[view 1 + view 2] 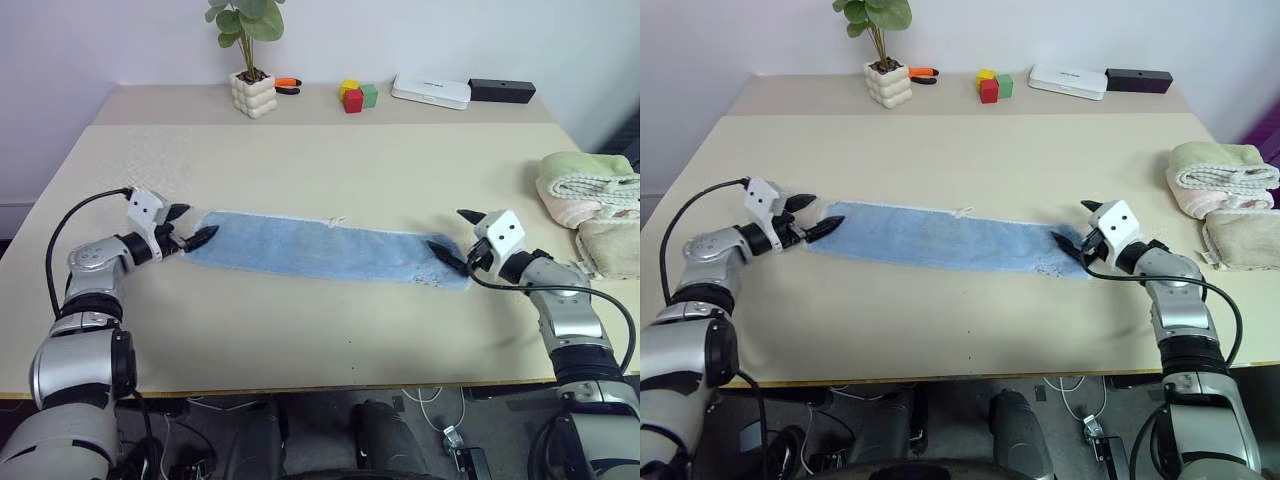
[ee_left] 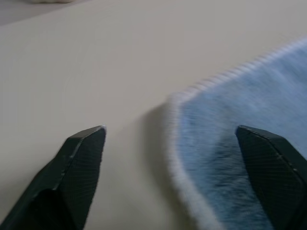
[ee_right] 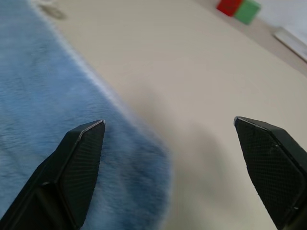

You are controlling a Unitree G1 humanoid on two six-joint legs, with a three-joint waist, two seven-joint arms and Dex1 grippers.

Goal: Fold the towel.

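Note:
The light blue towel lies flat on the table as a long narrow strip running left to right, with a small cream loop on its far edge. My left gripper stands open at the strip's left end, one finger over the cloth and the other over bare table. My right gripper is open at the right end, its fingers straddling that corner. In the left wrist view the towel's pale border runs between the spread fingers. In the right wrist view the towel lies beside one finger. Neither gripper holds anything.
A pale green towel and a cream-pink towel lie rolled at the table's right edge. Along the back stand a potted plant, an orange-handled tool, coloured blocks, a white box and a black box.

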